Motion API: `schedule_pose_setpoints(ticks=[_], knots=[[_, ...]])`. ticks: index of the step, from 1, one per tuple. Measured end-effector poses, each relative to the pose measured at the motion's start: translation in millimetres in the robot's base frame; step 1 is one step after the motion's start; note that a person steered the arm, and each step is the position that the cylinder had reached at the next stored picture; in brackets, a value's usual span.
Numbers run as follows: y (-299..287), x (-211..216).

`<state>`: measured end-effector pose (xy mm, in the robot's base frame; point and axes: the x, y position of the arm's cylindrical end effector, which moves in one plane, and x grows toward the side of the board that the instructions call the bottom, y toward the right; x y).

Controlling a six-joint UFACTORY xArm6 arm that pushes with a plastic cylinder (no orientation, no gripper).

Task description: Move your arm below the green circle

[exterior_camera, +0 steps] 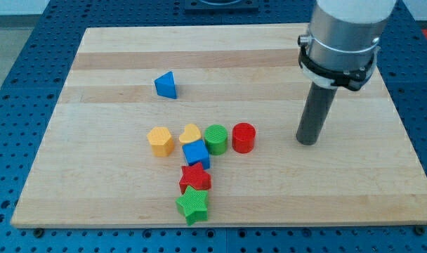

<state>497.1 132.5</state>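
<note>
My tip [307,143] sits right of the green circle [215,138] (a squat, ridged cylinder).

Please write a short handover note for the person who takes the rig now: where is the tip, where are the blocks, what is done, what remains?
My tip rests on the wooden board, to the view's right of the red cylinder, apart from every block.
The green circle sits between the yellow heart and the red cylinder; the blue cube lies just below-left of it.
Done: nothing yet.
Left: bring the tip leftward and down, to the spot below the green circle.
</note>
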Motion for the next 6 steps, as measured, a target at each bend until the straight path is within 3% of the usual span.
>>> schedule_pose_setpoints(ticks=[2, 6], knots=[[-22, 26], [-45, 32]])
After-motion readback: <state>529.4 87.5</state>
